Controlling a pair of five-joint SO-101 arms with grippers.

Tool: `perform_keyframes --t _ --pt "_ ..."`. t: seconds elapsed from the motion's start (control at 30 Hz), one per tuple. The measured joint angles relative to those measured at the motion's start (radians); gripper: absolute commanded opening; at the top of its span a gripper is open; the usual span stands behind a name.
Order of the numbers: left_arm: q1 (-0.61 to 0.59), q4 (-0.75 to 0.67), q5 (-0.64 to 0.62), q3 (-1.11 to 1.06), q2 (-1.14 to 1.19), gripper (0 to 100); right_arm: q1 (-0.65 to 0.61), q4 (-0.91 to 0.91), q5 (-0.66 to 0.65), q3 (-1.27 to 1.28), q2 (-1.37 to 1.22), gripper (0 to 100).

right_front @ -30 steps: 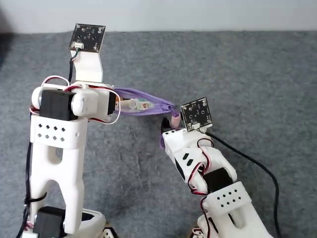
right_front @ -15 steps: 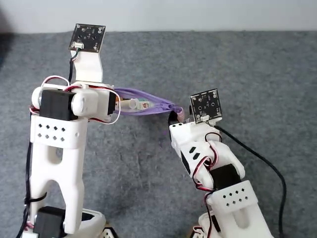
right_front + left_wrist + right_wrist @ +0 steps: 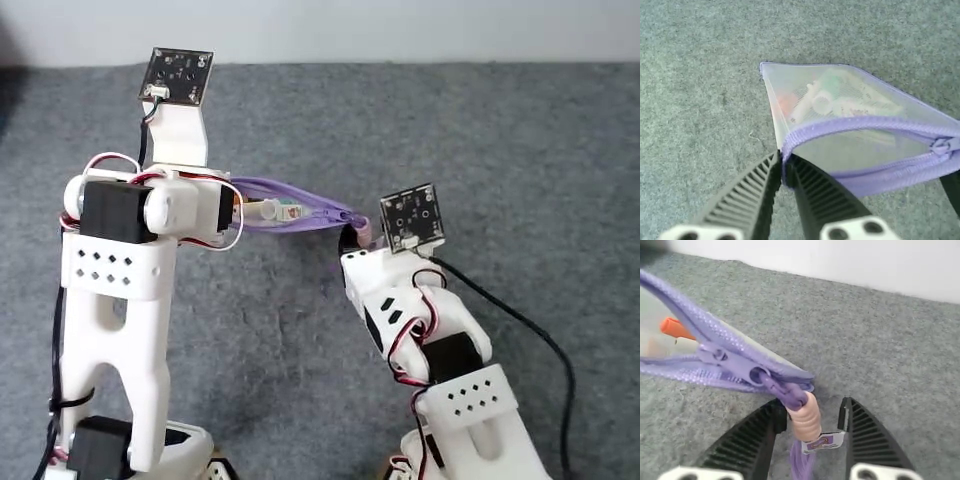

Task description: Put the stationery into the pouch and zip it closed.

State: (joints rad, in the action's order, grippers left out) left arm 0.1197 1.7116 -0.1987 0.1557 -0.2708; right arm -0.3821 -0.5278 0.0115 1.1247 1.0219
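pinching the pouch (image 3: 840,125) corner tight in the left end effector (image 3: 785,172), right end effector (image 3: 812,410) released, loose around the zipper pull (image 3: 806,422), stationery (image 3: 830,97) inside

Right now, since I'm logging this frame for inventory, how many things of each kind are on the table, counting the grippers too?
pouch: 1
zipper pull charm: 1
grippers: 2, the left gripper and the right gripper
stationery inside the pouch: several pieces, too blurred through the mesh to count
Total: 4 countable things
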Motion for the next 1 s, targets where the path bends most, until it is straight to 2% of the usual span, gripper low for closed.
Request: perform_keyframes --t 1.0 --pt "0.000 0.000 0.000 0.000 0.000 1 -0.005 0.167 -0.155 0.069 -0.101 17.5"
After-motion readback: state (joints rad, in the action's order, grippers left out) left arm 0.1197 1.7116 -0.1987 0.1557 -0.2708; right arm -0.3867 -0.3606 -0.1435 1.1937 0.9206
